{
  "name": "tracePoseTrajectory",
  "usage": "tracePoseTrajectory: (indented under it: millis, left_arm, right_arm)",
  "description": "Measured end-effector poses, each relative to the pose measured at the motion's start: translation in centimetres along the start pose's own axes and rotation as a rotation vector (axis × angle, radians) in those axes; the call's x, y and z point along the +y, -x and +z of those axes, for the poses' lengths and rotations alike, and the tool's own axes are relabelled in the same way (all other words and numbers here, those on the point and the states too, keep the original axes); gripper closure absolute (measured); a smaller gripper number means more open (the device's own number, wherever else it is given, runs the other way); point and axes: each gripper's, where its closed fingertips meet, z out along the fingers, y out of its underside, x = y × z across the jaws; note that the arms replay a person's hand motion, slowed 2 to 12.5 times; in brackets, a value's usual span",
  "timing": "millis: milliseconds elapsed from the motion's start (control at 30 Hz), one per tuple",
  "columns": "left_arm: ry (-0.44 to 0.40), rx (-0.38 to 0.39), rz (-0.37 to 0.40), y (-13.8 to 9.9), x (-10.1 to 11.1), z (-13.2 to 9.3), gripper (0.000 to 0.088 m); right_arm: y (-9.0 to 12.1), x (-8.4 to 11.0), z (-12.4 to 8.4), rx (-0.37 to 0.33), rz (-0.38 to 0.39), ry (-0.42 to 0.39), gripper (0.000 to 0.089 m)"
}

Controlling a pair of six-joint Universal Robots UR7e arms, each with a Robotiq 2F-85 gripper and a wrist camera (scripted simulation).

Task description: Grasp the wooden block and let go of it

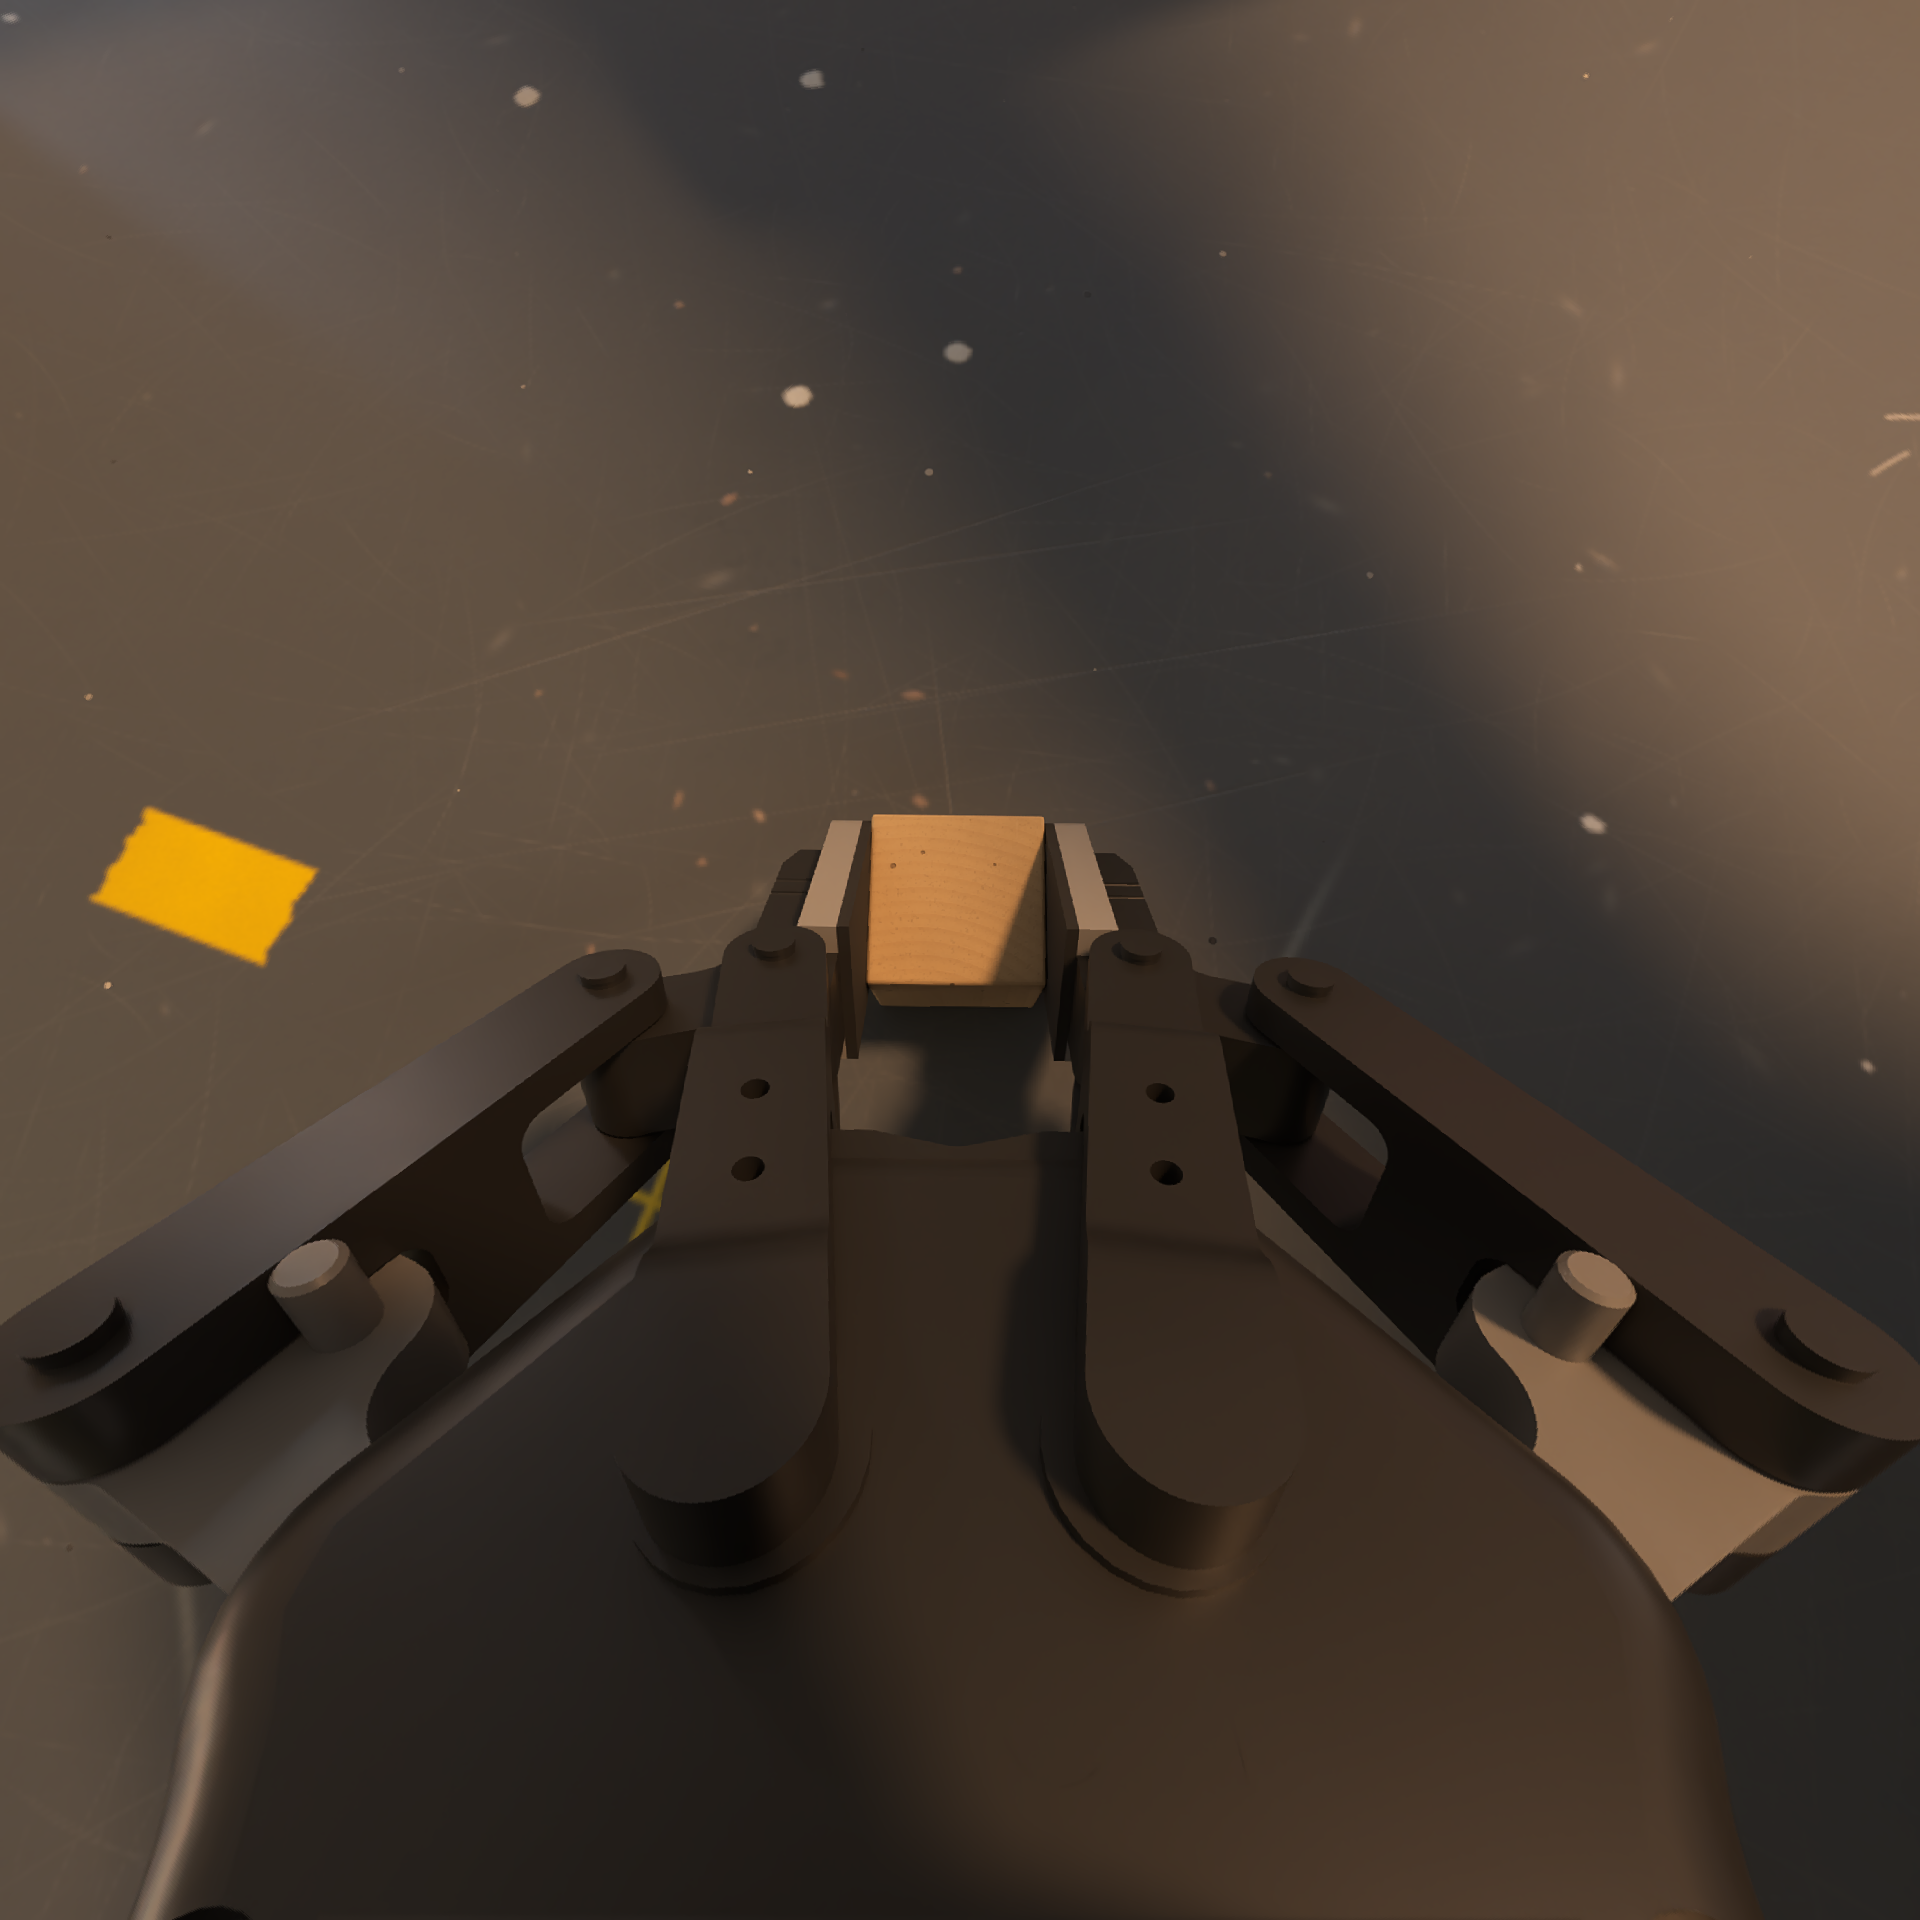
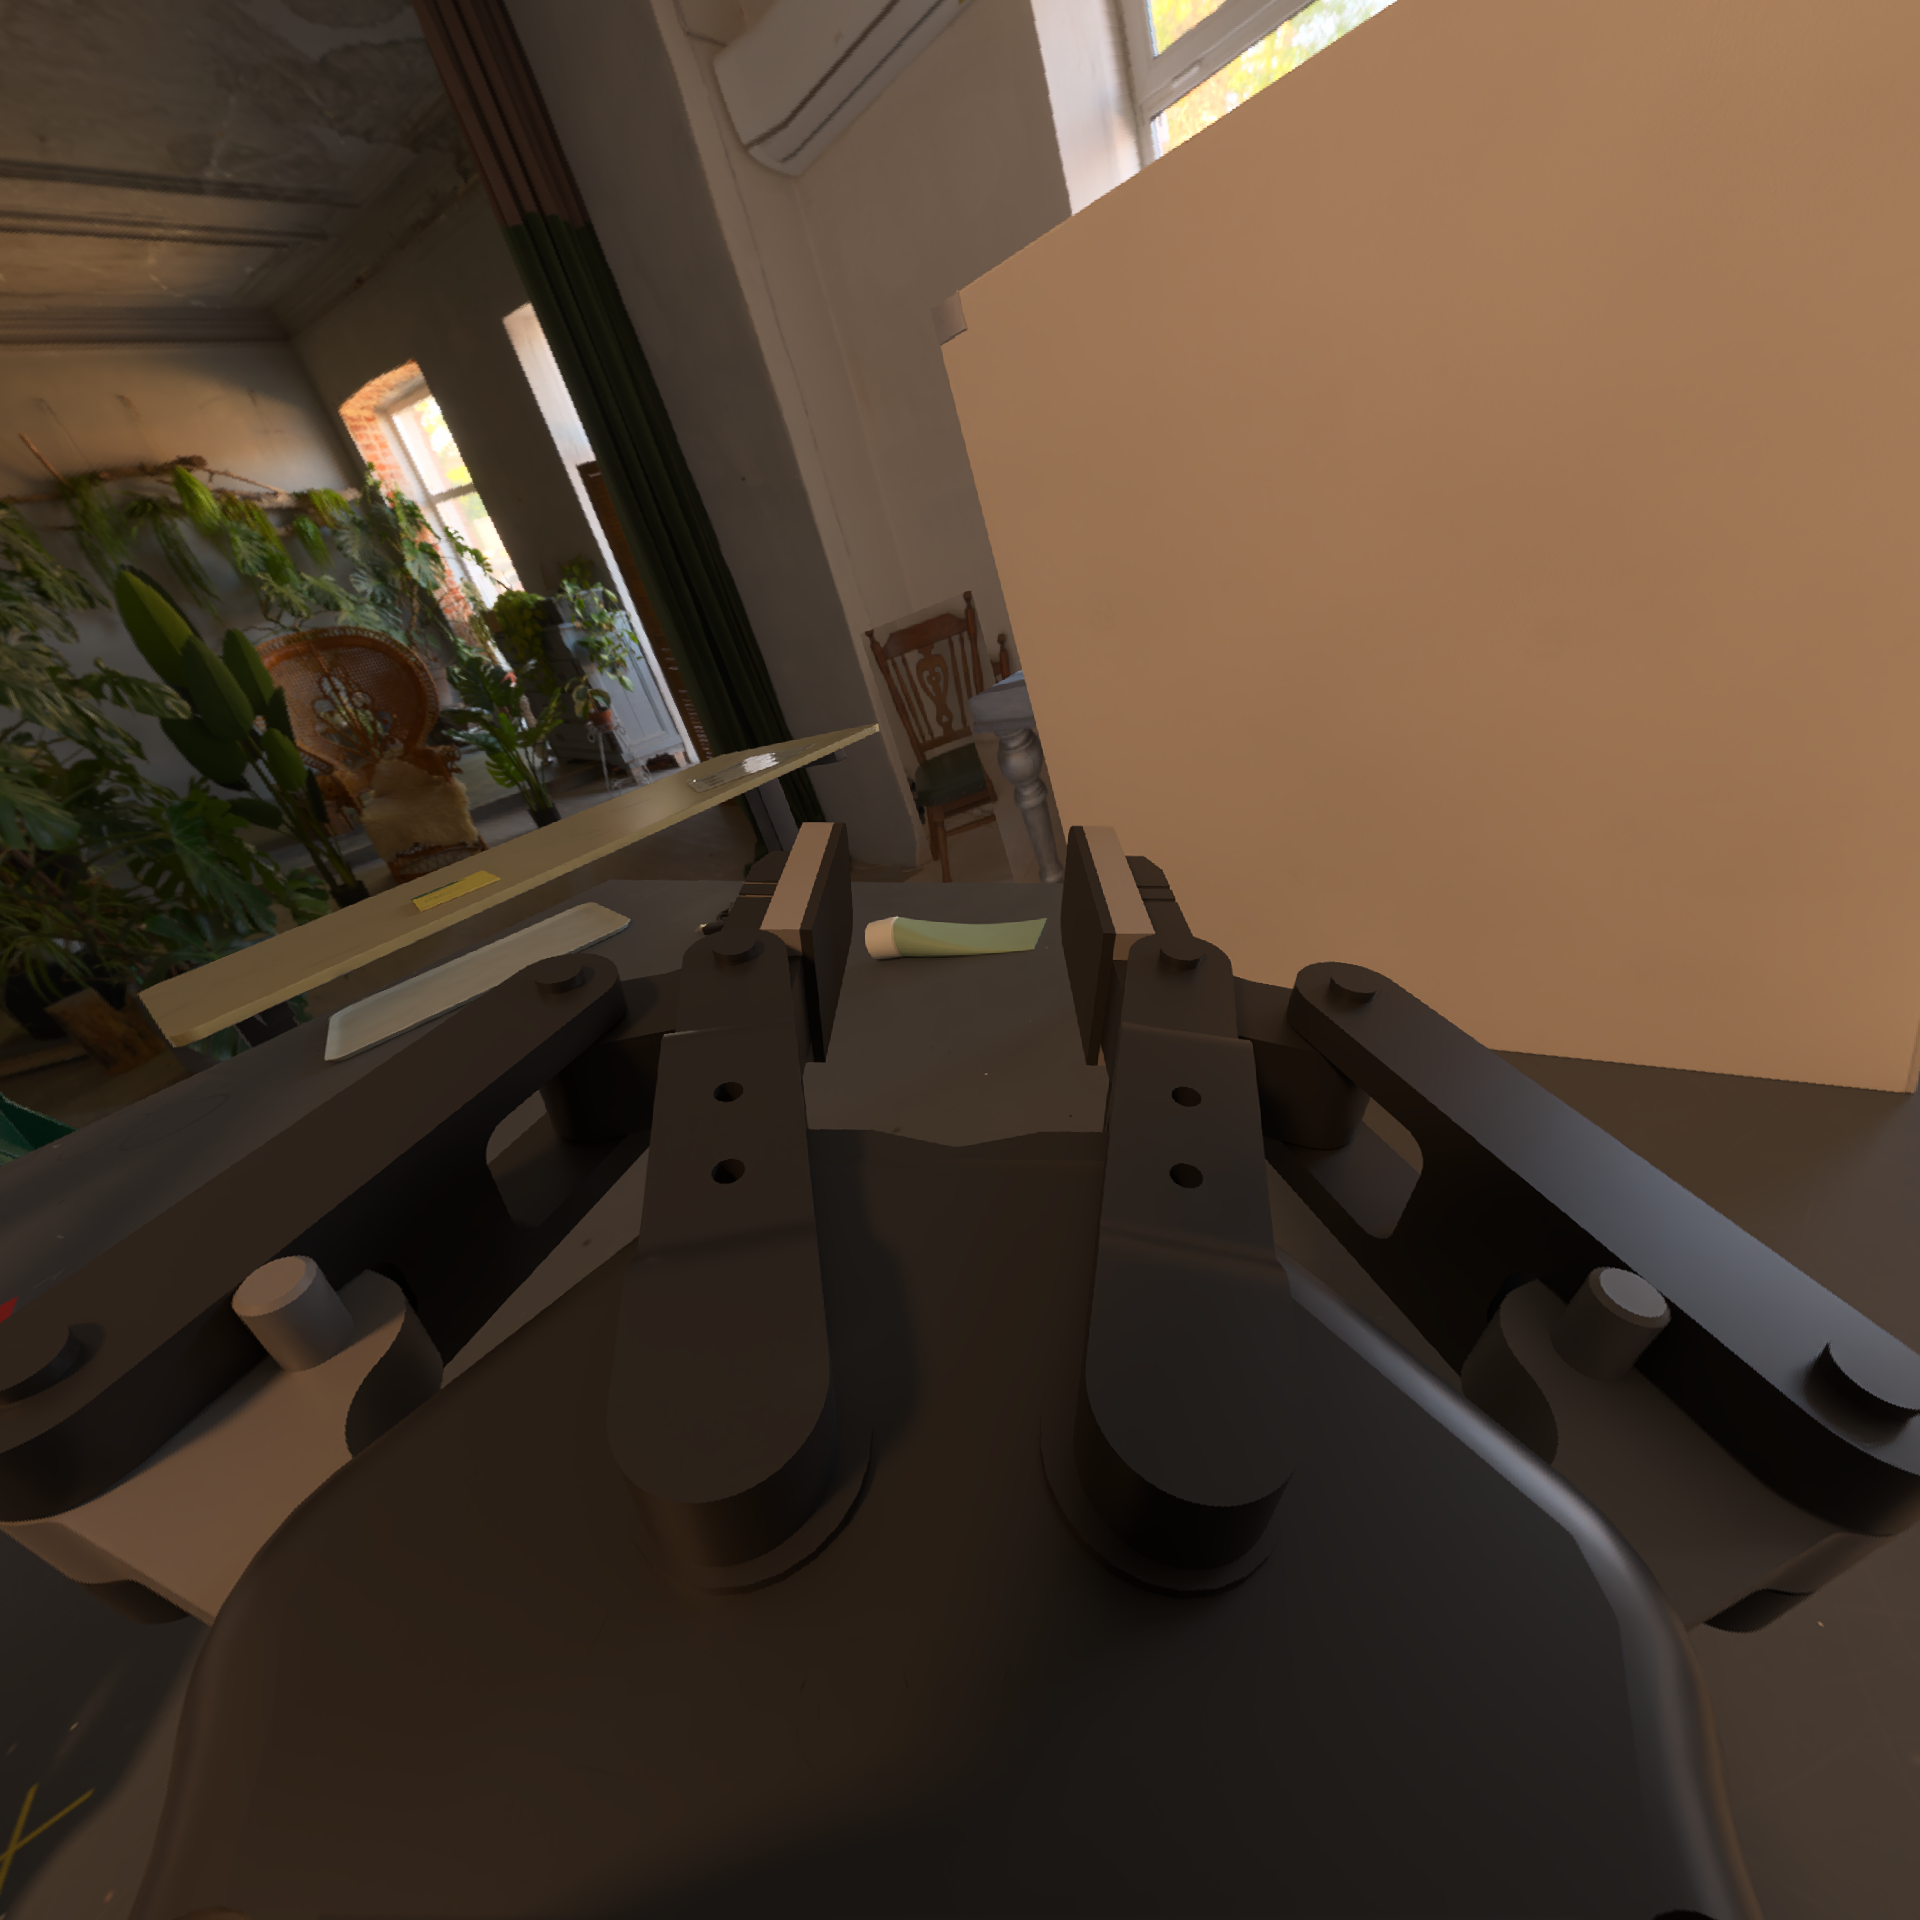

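The left gripper (image 1: 957, 909) clamps the wooden block (image 1: 954, 906) between its pads, right of the yellow tape patch (image 1: 204, 884), so release remains. The right gripper (image 2: 948, 935) idles spread, empty.

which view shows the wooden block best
The left wrist view: the wooden block sits centred between the left hand's pads, its top face lit. The right wrist view shows none of it.
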Motion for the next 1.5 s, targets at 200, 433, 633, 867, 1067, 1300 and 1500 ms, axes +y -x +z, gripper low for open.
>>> tracePoseTrajectory:
  millis: [200,433,633,867,1067,1300,1500]
  left_arm:
    - [0.000,0.002,-0.002,0.0,0.0,0.0,0.0602]
    - [0.000,0.005,-0.005,0.0,0.0,0.0,0.0602]
    - [-0.001,0.009,-0.009,0.0,0.0,0.0,0.0602]
    - [-0.002,0.005,-0.023,0.2,0.0,0.0,0.0602]
    - [-0.003,0.001,-0.031,0.5,0.0,0.0,0.0602]
    - [-0.002,-0.004,-0.034,0.9,0.0,0.0,0.0603]
    - [-0.001,-0.014,-0.035,1.4,0.1,-0.2,0.0603]
  right_arm:
    - [0.0,0.0,0.0,-0.001,0.002,0.001,0.0523]
    - [0.0,0.1,0.0,-0.003,0.003,0.003,0.0523]
    - [0.1,0.1,0.0,-0.003,0.003,0.004,0.0523]
    - [0.0,0.1,0.0,-0.004,0.006,0.003,0.0523]
    - [0.1,0.1,0.1,-0.007,0.008,0.003,0.0523]
    - [0.3,0.1,0.1,-0.010,0.004,0.005,0.0522]
    - [0.3,0.0,0.1,-0.012,0.005,0.004,0.0523]
